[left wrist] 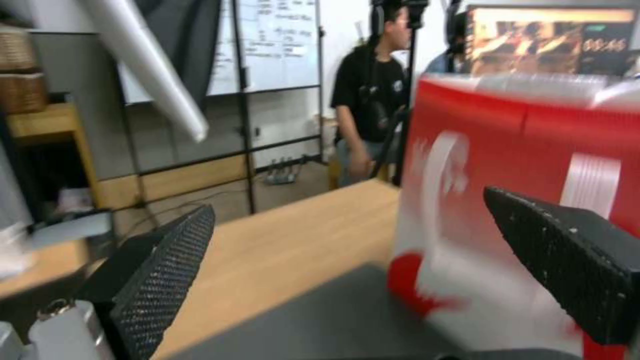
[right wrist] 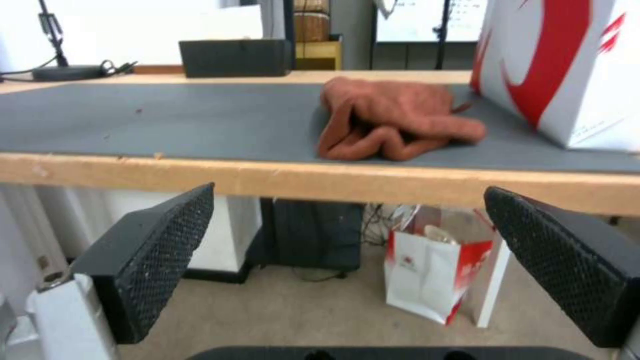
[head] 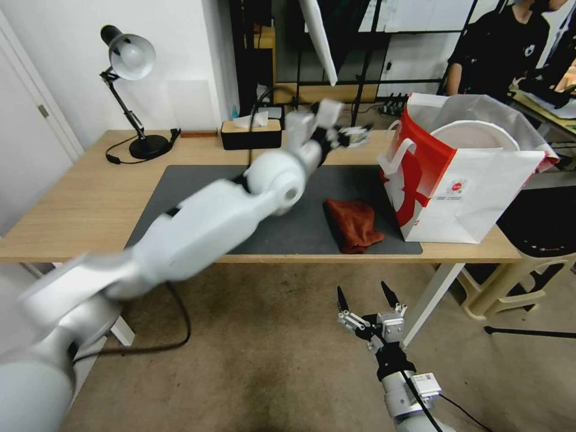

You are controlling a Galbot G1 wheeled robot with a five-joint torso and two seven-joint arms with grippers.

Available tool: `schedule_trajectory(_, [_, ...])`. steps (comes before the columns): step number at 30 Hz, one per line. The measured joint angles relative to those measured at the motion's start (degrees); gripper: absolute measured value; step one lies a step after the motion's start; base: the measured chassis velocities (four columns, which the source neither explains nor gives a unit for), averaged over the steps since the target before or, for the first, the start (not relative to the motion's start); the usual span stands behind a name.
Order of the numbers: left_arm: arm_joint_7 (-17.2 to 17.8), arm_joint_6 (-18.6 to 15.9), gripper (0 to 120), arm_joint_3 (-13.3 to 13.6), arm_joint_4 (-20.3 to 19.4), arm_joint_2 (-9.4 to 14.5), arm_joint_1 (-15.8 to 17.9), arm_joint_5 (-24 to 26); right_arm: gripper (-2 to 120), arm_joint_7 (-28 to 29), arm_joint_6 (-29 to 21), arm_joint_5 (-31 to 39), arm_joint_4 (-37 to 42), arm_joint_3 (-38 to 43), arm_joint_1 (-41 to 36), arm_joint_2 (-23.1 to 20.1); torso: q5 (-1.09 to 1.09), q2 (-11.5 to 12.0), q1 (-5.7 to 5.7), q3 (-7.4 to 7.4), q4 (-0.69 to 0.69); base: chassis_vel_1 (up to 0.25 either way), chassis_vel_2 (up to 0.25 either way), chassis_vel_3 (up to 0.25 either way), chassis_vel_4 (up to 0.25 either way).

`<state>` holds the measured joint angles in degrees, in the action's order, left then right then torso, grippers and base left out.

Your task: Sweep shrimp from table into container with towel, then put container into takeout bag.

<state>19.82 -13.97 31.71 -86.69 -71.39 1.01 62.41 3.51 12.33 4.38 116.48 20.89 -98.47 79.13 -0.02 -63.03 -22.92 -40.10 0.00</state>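
The towel (head: 354,225) is rust-red on a dark grey mat (head: 198,180), which lies on the light wood-grain table (head: 78,204). On the right, the takeout bag (head: 468,198) is white with a red side panel and a small red round logo; the container (head: 474,135) inside is white.

White wall, beige carpet (head: 252,354), black desk lamp (head: 129,90), black shelving frame behind

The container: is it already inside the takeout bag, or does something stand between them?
Nothing stands between them. The container sits inside the takeout bag, its white rim showing at the open top. The left gripper, open and empty, is above the table beside the bag. The right gripper hangs open below the table edge.
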Motion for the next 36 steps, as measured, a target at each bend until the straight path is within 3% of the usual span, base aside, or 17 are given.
schedule_trajectory(1, [0.0,0.0,100,0.0,0.0,0.0,0.0,0.0,100,0.0,0.0,0.0,0.0,0.0,0.0,0.0,0.00,0.0,0.00,0.00,0.00,0.000,0.000,0.000,0.000])
schedule_trajectory(4, [3.0,0.1,100,-5.2,-11.5,7.9,-11.5,-4.0,100,0.1,0.0,-0.3,1.1,0.8,-0.2,0.0,0.01,0.0,-0.01,0.00,-0.03,0.000,0.000,0.000,0.000])
schedule_trajectory(5, [3.0,0.1,100,-5.2,-11.5,7.9,-11.5,-4.0,100,0.1,0.0,-0.3,1.1,0.8,-0.2,0.0,0.01,0.0,-0.01,0.00,-0.03,0.000,0.000,0.000,0.000])
schedule_trajectory(6, [3.1,0.2,100,-6.9,-14.1,10.4,-15.1,-5.6,100,0.3,0.0,-0.4,1.3,1.1,-0.3,-0.1,0.00,0.0,0.00,0.01,-0.01,0.000,0.000,0.000,0.000])
schedule_trajectory(8, [3.0,1.0,100,-14.1,-20.7,16.4,-27.2,-10.5,100,0.8,0.3,-0.4,2.0,1.7,-0.3,-0.3,-0.01,0.0,0.00,0.00,0.01,0.000,0.000,0.000,0.000])
schedule_trajectory(9, [3.0,1.0,100,-14.1,-20.7,16.4,-27.2,-10.5,100,0.8,0.3,-0.4,2.0,1.7,-0.3,-0.3,-0.01,0.0,0.00,0.00,0.01,0.000,0.000,0.000,0.000])
schedule_trajectory(12, [1.1,3.5,100,-25.8,-27.3,21.2,-44.0,-17.7,100,0.9,0.5,-0.3,2.6,2.2,-0.3,-0.7,0.01,0.0,0.00,0.01,0.01,0.000,0.000,0.000,0.000])
schedule_trajectory(13, [0.6,4.1,100,-28.0,-28.4,21.5,-47.3,-19.5,100,0.9,0.5,-0.3,2.8,2.3,-0.3,-0.8,0.00,0.0,0.01,0.01,0.00,0.000,0.000,0.000,0.000])
schedule_trajectory(14, [0.6,4.1,100,-28.0,-28.4,21.5,-47.3,-19.5,100,0.9,0.5,-0.3,2.8,2.3,-0.3,-0.8,0.00,0.0,0.01,0.01,0.00,0.000,0.000,0.000,0.000])
schedule_trajectory(17, [-0.7,9.4,100,-37.7,-32.0,21.5,-63.0,-27.5,100,1.1,0.8,-0.1,3.3,3.0,-0.5,-1.0,0.03,0.0,0.01,0.01,0.00,0.000,0.000,0.000,0.000])
schedule_trajectory(19, [-0.8,10.4,100,-38.7,-32.2,21.4,-65.1,-28.6,100,1.1,0.8,0.0,3.4,3.1,-0.5,-1.0,0.02,0.0,0.01,0.01,-0.02,0.000,0.000,0.000,0.000])
schedule_trajectory(21, [-1.3,14.5,100,-43.9,-32.7,20.2,-73.8,-33.3,100,1.4,0.9,0.4,3.9,3.5,-0.5,-0.9,0.02,0.0,0.01,0.01,0.00,0.000,0.000,0.000,0.000])
schedule_trajectory(22, [-1.3,14.5,100,-43.9,-32.7,20.2,-73.8,-33.3,100,1.4,0.9,0.4,3.9,3.5,-0.5,-0.9,0.02,0.0,0.01,0.01,0.00,0.000,0.000,0.000,0.000])
schedule_trajectory(25, [-1.7,19.2,100,-48.1,-32.8,17.7,-81.2,-37.6,100,1.7,0.9,0.5,4.4,3.6,-0.6,-0.7,0.01,0.0,0.01,0.01,0.00,0.000,0.000,0.000,0.000])
schedule_trajectory(27, [-1.7,20.1,100,-48.7,-32.8,17.1,-82.3,-38.4,100,1.7,0.9,0.5,4.5,3.6,-0.6,-0.7,0.02,0.0,0.01,0.01,-0.01,0.000,0.000,0.000,0.000])
schedule_trajectory(29, [-1.7,23.2,100,-50.7,-32.4,14.4,-86.8,-41.0,100,1.7,0.9,0.5,4.6,3.5,-1.0,-0.6,0.02,0.0,0.01,0.00,-0.01,0.000,0.000,0.000,0.000])
schedule_trajectory(36, [-1.8,28.5,100,-52.3,-30.6,10.5,-92.2,-44.4,100,1.4,1.3,0.5,4.7,3.0,-1.2,0.0,0.02,0.0,0.01,0.00,-0.01,0.000,0.000,0.000,0.000])
